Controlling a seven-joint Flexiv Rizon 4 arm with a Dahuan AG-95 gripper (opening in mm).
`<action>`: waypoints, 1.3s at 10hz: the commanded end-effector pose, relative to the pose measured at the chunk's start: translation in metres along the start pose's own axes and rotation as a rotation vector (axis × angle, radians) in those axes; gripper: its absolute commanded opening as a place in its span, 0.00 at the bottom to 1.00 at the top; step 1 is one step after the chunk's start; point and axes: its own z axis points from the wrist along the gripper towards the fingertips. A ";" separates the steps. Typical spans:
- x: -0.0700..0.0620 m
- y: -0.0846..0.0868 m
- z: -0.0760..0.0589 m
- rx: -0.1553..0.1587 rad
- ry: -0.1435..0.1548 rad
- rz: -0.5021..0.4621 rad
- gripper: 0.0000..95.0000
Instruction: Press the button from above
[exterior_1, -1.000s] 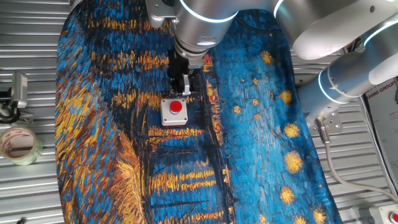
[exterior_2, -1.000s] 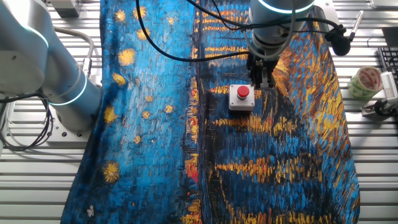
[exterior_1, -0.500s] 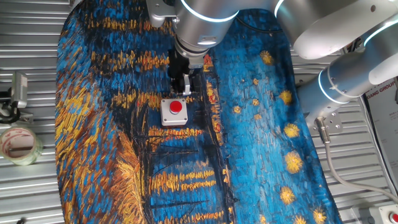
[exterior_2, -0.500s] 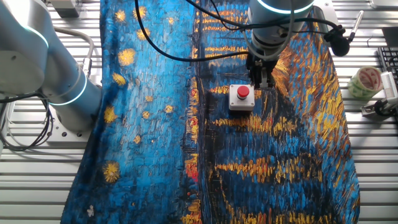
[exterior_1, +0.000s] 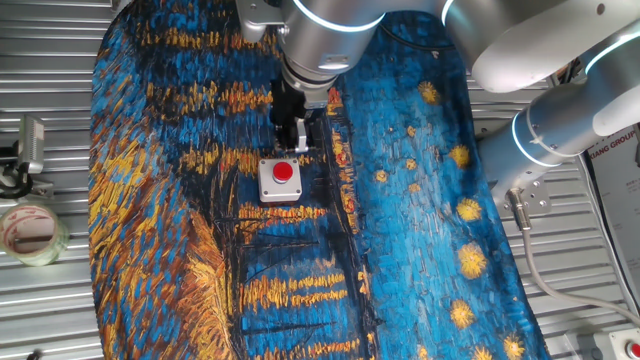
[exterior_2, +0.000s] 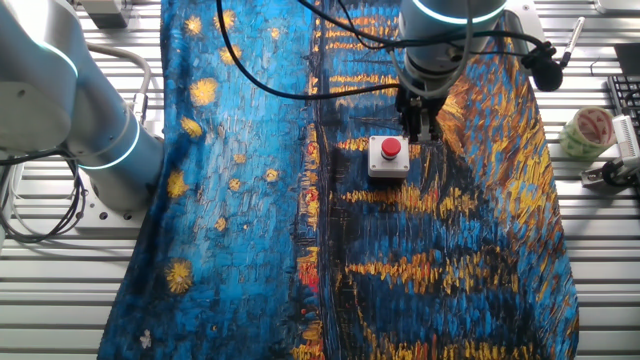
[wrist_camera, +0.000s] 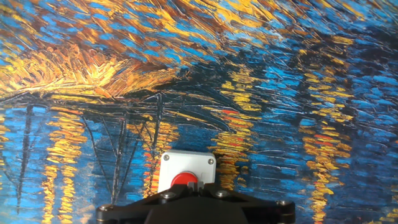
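Right now the small round red dome button (exterior_1: 284, 172) in its square light-grey box sits on the blue-and-gold painted cloth (exterior_1: 420, 250), with the black two-finger gripper (exterior_1: 297, 146) hanging just beyond the box's far edge, holding nothing. Its fingertips are together. To press cleanly, I judge it should first centre over the dome, then descend straight down.

Painted cloth (exterior_1: 420, 220) (blue, yellow) covers a ribbed metal table (exterior_1: 40, 300).
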 end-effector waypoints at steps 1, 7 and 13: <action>-0.001 0.001 0.000 -0.006 0.002 0.009 0.00; 0.016 0.006 -0.003 -0.031 0.033 0.052 0.00; 0.019 0.009 -0.003 -0.031 0.042 0.066 0.00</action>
